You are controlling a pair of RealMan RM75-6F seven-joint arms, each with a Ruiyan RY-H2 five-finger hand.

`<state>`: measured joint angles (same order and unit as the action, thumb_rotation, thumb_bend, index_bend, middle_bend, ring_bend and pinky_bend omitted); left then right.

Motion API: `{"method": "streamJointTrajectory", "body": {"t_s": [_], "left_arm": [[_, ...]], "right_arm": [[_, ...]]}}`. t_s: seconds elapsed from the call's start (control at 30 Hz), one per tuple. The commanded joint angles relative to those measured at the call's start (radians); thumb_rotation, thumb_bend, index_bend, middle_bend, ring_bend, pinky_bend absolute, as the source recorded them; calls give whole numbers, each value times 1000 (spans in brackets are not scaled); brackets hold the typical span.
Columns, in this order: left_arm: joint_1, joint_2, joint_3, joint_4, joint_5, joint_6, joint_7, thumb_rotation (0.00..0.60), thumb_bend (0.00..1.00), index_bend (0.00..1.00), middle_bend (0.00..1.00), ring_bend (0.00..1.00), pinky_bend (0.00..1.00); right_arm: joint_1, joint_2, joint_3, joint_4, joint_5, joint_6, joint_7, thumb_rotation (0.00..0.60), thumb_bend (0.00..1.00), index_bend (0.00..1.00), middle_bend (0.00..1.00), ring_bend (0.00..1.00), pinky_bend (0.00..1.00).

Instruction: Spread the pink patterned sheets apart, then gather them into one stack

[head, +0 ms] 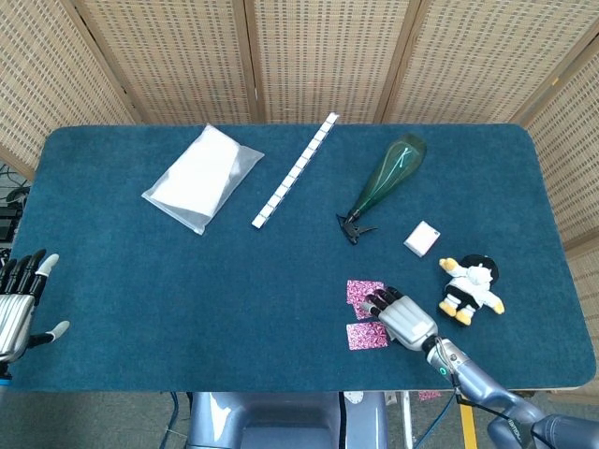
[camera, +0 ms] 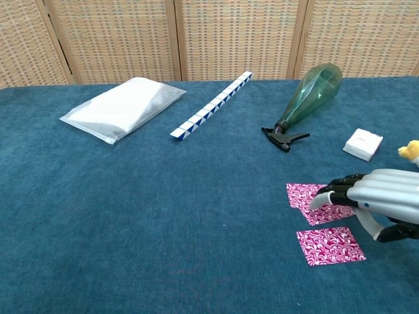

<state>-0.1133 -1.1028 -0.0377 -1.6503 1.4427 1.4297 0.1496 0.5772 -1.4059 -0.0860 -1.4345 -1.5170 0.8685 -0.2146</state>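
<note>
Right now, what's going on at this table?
The right hand is lying over the farther pink patterned sheets, fingers stretched across them. The nearer pink sheet lies flat and apart from them, untouched, while the two farther ones still overlap under the hand. The left hand hangs open off the table's left edge, holding nothing. A spray bottle, a plastic bag and a plush toy sit untouched.
</note>
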Motion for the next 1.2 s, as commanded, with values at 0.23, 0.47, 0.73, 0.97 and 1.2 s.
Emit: {"method": "streamJointTrajectory", "body": {"t_s": [0.23,0.47,0.73,0.97,1.2], "left_arm": [[0,-1,-1,-3,-4,0,7,600,19,0,0,0,0],[0,-1,-1,-4,-5,0,9,600,19,0,0,0,0],[1,-2,-1,-4,-5,2,11,600,19,0,0,0,0],[1,-2,-1,-4,-5,2,12,600,19,0,0,0,0],[1,-2,-1,-4,-5,2,12,600,19,0,0,0,0]], "right_arm": [[-30,19,-50,32,-58,42,10,600,1000,311,292,205,160],[-52,44,-88,50,-93,62,16,600,1000,321,301,212,179],[-68,82,-107,42,-127,95,31,600,1000,325,307,217,180],[-75,108,-95,13,-160,157,81,600,1000,325,289,217,180],[-80,104,-2,30,-174,314,217,600,610,294,62,67,180]]}}
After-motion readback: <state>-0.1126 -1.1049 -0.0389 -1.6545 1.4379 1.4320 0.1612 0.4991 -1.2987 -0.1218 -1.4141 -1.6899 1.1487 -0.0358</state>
